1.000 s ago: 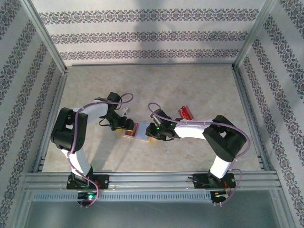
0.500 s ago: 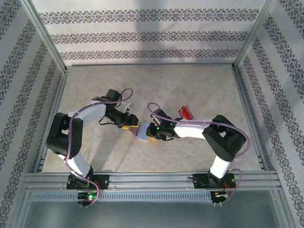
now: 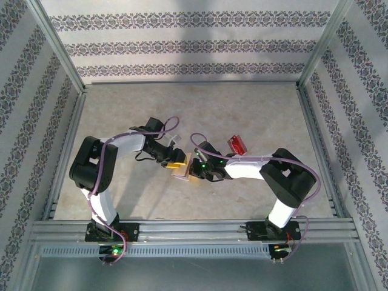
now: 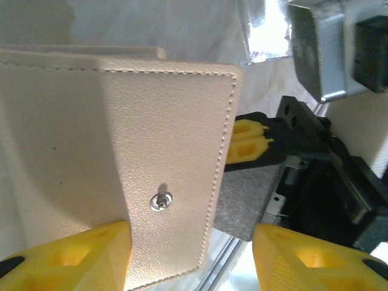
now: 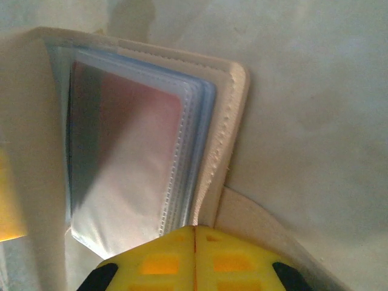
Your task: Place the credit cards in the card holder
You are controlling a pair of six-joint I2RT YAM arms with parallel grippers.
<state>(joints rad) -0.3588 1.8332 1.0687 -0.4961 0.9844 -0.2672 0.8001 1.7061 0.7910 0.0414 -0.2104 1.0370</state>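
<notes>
Top external view: both arms meet mid-table over the small tan stitched folding card holder (image 3: 180, 173), which is propped open btwn them on the pale stone-look table (image 3: 254, 109). One flat red rectangular credit card (image 3: 236, 144) lies on the table just on the far side of the right forearm. It's apart from the holder and not yet loaded.

Left claw (image 4: 189, 257): yellow jaws stand apart. The tan cover w/ its small metal snap stud (image 4: 160, 201) leans on one finger, w/ a clear gap to the other, so nothing is clamped. Right claw (image 5: 195, 245): jaws pressed together, closed. It's right at the holder's edge by the tab, but can't tell if it's pinching anything.

Right wrist cam looks into the stack of clear plastic sleeves (image 5: 182, 176). There's a reddish tint behind them, prob a card already in, not 100% sure.

IMO the step in hand is folding the holder's cover over to close it. Tips:
- Left claw takes the cover near its free edge, firm but w/o creasing it.
- Pin the other side so the holder can't slide.
- Then fold the cover over square to the other half, slow, or it'll snag on the stack.
</notes>
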